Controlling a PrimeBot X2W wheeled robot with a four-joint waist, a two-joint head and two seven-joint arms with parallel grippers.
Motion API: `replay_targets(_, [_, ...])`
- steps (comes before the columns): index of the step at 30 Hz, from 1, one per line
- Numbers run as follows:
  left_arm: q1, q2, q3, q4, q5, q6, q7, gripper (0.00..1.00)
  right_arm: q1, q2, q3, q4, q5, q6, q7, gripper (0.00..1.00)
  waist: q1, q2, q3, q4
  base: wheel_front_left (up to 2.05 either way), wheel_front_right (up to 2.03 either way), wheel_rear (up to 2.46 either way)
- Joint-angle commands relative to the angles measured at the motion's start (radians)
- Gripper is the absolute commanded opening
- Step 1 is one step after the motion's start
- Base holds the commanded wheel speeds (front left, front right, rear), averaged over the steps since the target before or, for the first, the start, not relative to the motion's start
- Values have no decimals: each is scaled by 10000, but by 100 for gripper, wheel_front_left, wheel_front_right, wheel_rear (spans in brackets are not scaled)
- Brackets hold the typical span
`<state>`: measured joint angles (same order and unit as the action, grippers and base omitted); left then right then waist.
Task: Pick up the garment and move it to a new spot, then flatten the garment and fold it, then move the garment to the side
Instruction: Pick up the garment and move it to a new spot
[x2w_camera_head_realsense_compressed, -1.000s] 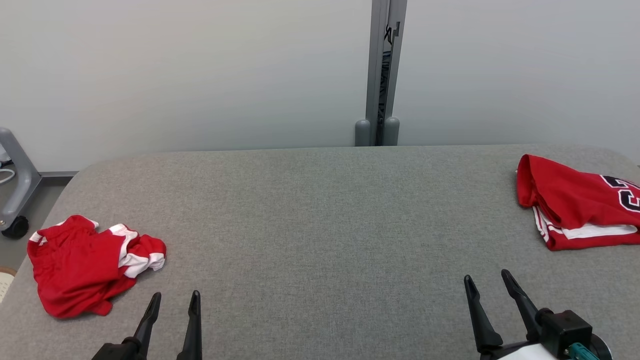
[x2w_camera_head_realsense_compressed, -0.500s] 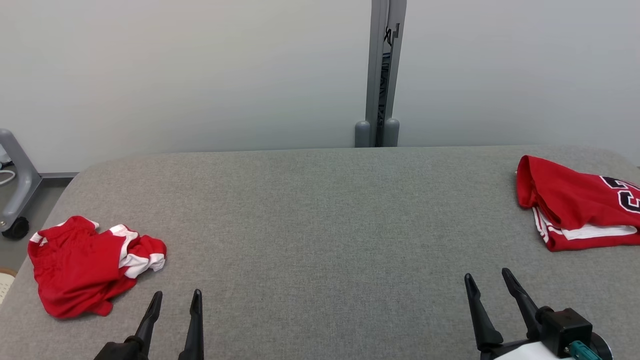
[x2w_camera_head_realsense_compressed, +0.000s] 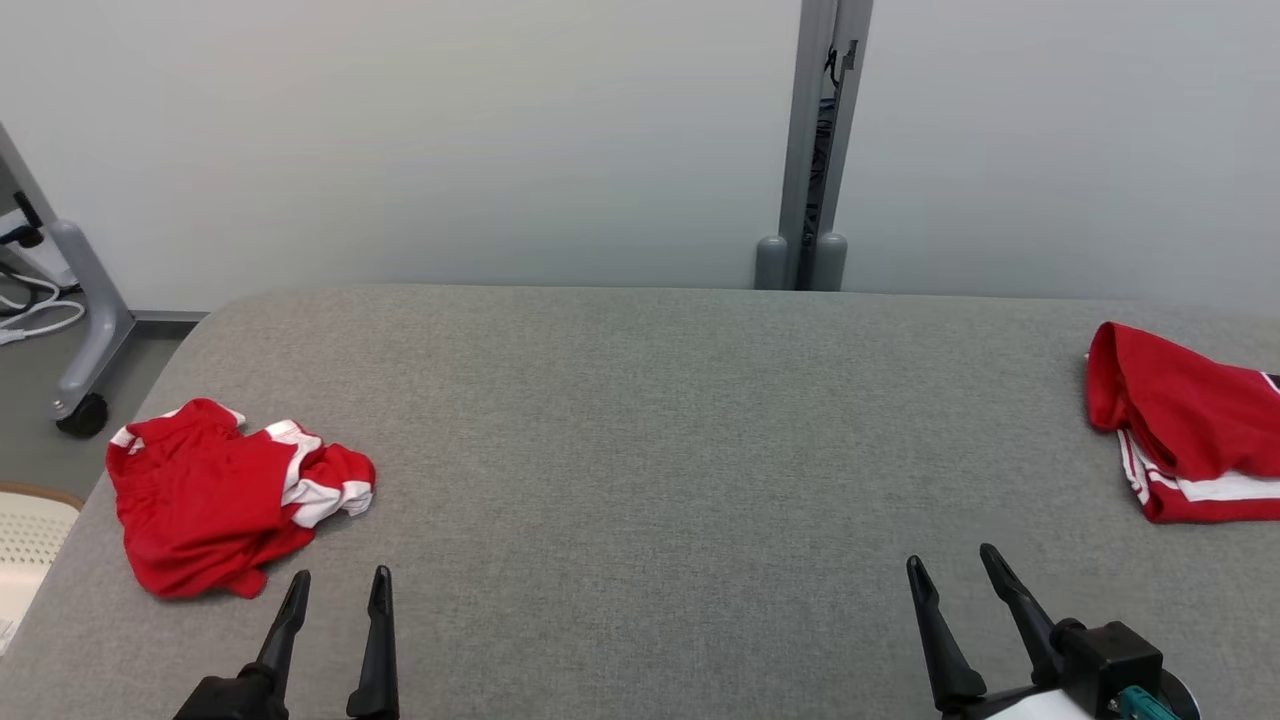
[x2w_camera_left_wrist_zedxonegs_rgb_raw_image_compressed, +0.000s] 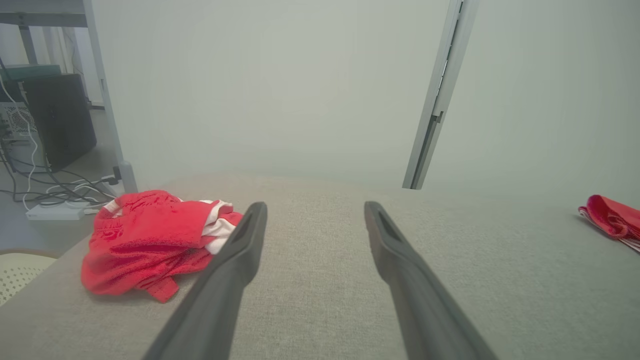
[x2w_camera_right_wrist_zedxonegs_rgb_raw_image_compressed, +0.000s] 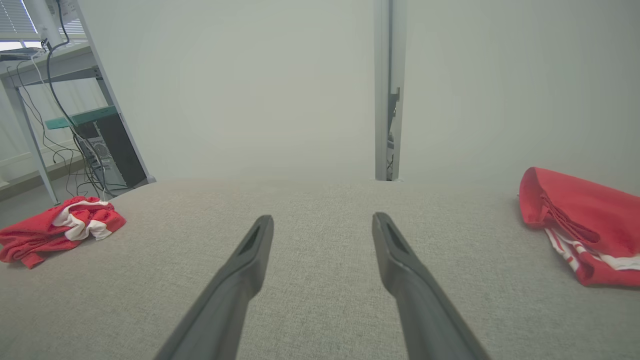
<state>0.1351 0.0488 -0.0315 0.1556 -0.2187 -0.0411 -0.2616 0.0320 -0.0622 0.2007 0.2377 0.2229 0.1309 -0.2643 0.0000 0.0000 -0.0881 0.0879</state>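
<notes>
- The grey fabric-topped counter (x2w_camera_head_realsense_compressed: 640, 450) takes up the lower two thirds of the head view, and both garments lie on it.
- The folded red garment (x2w_camera_head_realsense_compressed: 1190, 440) with white trim lies at the right edge of the head view, partly cut off by the frame. It is up and to the right of the right fingers (x2w_camera_head_realsense_compressed: 1015, 600) and apart from them.
- The crumpled red garment (x2w_camera_head_realsense_compressed: 230, 495) lies in a heap at the middle left of the head view, near the counter's left edge, with white bands showing on its right side.
- The left fingers (x2w_camera_head_realsense_compressed: 285, 630) rise from the lower left with their tips spread wide, holding nothing. The crumpled garment is just up and left of the tips, with a strip of bare counter between them.
- In the left wrist view one finger (x2w_camera_left_wrist_zedxonegs_rgb_raw_image_compressed: 235, 265) crosses in front of the heap's (x2w_camera_left_wrist_zedxonegs_rgb_raw_image_compressed: 150, 240) white-trimmed edge.
- The right fingers at the lower right also stand wide, hold nothing, and are well apart from the crumpled heap.
- A pale perforated container (x2w_camera_head_realsense_compressed: 25, 540) shows at the lower left edge beside the counter. What it holds cannot be told.
- Compared with half a second ago, the whole head view has shifted because the camera turned. The wall post (x2w_camera_head_realsense_compressed: 820, 150) now sits further right, the heap sits higher and further in, and the folded garment is cut off more. Neither garment appears to have moved on the counter, and both pairs of fingers are as wide as before.
</notes>
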Motion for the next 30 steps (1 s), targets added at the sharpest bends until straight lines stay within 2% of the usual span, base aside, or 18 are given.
replay_targets(1, [-178, 34, 51, -106, 73, 79, -32, 100, 15, -24, 34, 4, 61, 0, -11, 100, 0, 0, 35, 316, 0, 0, 0])
replay_targets(20, [74, 33, 241, -378, 346, 225, -32, 100, 187, 76, 398, -139, 157, 0, -10, 100, 0, 0, -57, 3075, 0, 0, 0])
replay_targets(24, [170, 36, 379, -403, 389, 176, -32, 100, 199, 85, 494, -144, 197, -2, -10, 100, 0, 0, -93, 3455, 0, 0, 0])
replay_targets(30, [130, 34, 538, -606, 128, 330, -30, 100, -57, 77, 800, 0, 234, -2, -10, 100, 0, 0, 48, 3614, 0, 0, 0])
